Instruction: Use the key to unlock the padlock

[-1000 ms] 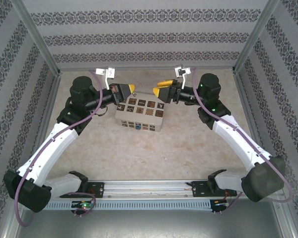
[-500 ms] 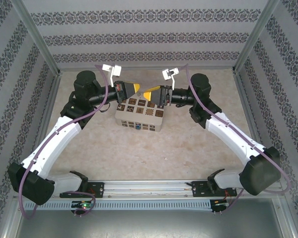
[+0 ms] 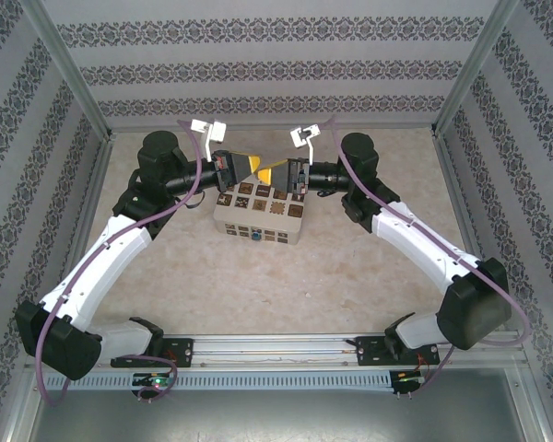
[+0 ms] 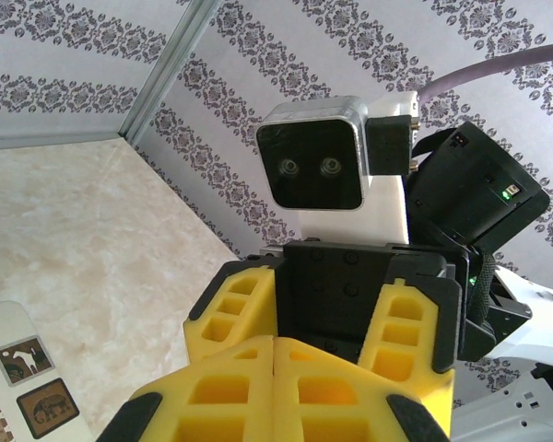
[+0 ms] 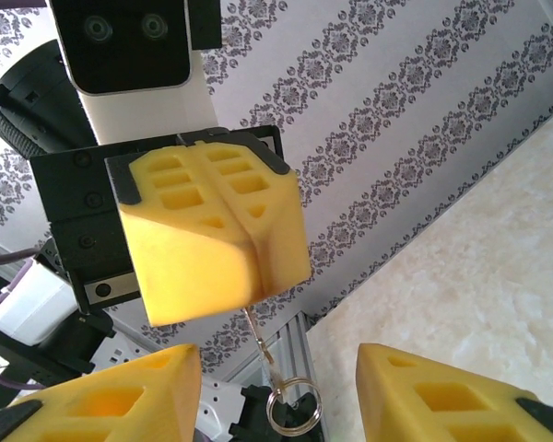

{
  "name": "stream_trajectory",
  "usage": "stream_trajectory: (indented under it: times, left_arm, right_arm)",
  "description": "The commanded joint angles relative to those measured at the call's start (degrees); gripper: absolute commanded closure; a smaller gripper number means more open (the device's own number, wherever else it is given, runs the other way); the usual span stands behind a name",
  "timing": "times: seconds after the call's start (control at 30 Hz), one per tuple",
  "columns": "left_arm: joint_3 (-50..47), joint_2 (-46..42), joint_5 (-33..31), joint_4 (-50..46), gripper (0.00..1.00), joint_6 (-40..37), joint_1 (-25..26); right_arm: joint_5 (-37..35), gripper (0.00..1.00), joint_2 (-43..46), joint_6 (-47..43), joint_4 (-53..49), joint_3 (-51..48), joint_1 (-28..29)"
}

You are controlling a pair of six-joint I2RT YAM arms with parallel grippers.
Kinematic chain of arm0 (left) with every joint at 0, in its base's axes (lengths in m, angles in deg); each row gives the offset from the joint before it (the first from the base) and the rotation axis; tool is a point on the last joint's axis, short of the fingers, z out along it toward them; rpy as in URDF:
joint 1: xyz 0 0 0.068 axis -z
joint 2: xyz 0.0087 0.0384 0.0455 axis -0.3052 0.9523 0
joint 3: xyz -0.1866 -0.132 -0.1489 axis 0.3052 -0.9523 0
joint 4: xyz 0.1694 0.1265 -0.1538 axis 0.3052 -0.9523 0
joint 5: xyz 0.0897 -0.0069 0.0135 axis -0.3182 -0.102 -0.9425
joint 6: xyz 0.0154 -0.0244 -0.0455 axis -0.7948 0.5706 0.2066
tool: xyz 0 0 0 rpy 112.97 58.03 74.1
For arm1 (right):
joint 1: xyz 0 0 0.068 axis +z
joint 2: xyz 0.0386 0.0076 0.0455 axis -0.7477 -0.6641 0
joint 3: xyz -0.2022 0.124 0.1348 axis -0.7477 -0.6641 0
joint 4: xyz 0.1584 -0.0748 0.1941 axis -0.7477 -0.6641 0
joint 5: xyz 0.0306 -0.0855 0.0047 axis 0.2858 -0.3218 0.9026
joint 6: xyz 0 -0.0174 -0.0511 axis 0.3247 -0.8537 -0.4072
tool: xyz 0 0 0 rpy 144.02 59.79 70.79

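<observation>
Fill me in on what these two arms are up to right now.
Both arms are raised over the cream box, with their grippers tip to tip. The left gripper is shut on what looks like the key, a thin metal sliver with a silver ring dangling beneath. The right gripper is open, its fingers on either side of the left's tips. A small blue thing at the box's front, apparently the padlock, is untouched, so unlocking hasn't begun.

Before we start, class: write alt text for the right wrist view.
At centre, the left gripper, shut, pinches a thin chain whose ring dangles below. The right gripper stands open beneath it, against patterned wallpaper.
</observation>
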Motion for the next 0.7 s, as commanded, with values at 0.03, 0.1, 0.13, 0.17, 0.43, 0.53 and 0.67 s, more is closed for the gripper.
stream_trajectory:
  times: [0.03, 0.1, 0.13, 0.17, 0.43, 0.53, 0.67]
  left_arm:
    - [1.91, -0.03, 0.49, 3.05, 1.0, -0.89, -0.47]
    - [2.1, 0.07, 0.37, 2.8, 1.0, -1.0, -0.45]
    - [2.17, 0.11, 0.28, 2.8, 1.0, -1.0, -0.49]
    - [2.18, 0.12, 0.27, 2.76, 1.0, -1.0, -0.45]
    - [2.15, -0.04, -0.13, 2.27, 1.0, -1.27, -0.54]
    - [2.05, -0.17, -0.39, 2.11, 1.0, -1.27, -0.56]
    - [2.05, -0.2, -0.6, 1.92, 1.0, -1.33, -0.59]
  right_arm:
    - [0.79, 0.57, -0.52, -0.14, 1.89, 1.96, 0.65]
    - [1.01, 0.59, -0.76, -0.1, 1.82, 1.98, 0.74]
    - [1.18, 0.6, -0.9, -0.1, 1.81, 1.96, 0.74]
    - [1.23, 0.62, -0.99, -0.14, 1.77, 2.05, 0.74]
    - [1.65, 0.72, -1.38, -0.19, 1.55, 2.22, 1.13]
    - [1.8, 0.77, -1.56, -0.19, 1.46, 2.39, 1.18]
    - [1.82, 0.8, -1.64, -0.22, 1.28, 2.43, 1.34]
